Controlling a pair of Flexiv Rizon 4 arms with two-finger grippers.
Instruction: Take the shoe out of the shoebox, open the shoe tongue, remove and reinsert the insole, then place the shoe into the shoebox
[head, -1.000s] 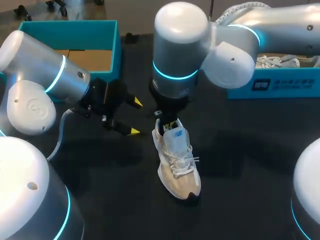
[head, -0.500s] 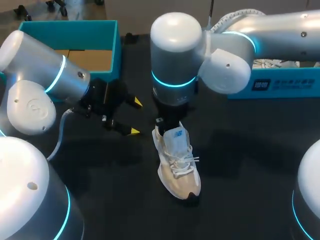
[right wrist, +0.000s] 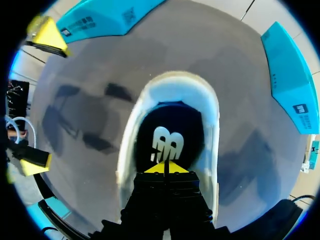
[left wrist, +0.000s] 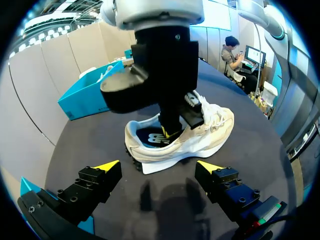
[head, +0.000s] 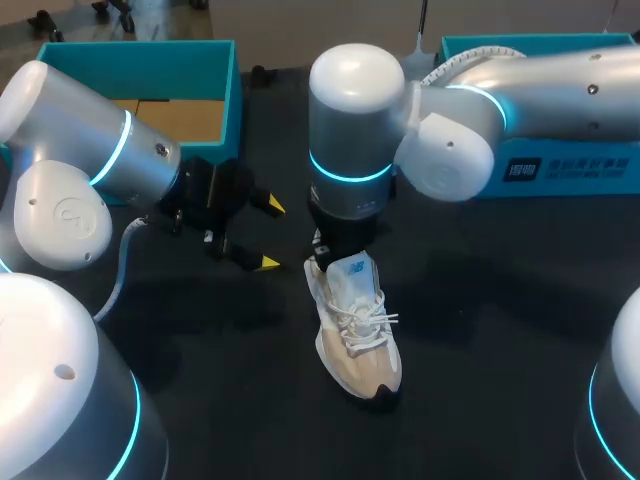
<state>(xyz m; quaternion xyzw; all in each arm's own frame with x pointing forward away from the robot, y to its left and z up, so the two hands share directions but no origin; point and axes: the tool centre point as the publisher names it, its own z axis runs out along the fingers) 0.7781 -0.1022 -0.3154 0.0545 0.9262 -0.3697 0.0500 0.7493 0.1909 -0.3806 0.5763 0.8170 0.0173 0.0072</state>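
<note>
Between left shoebox point(head: 150, 70), right shoebox point(head: 590, 170): shoe point(head: 357, 335) well apart.

A dark, near-black tabletop point(head: 500, 300) spreads under everything, matte and evenly lit from above, with soft blurred shadows lying on it; it may be a mat covering, though its texture is too fine to tell.

Right gripper point(right wrist: 165, 168), fingers together, blocks the cream lace-up sneaker's point(head: 358, 330) mouth. Bare black tabletop point(head: 500, 320) both sides. Spread left gripper point(head: 270, 234) near heel.
</note>
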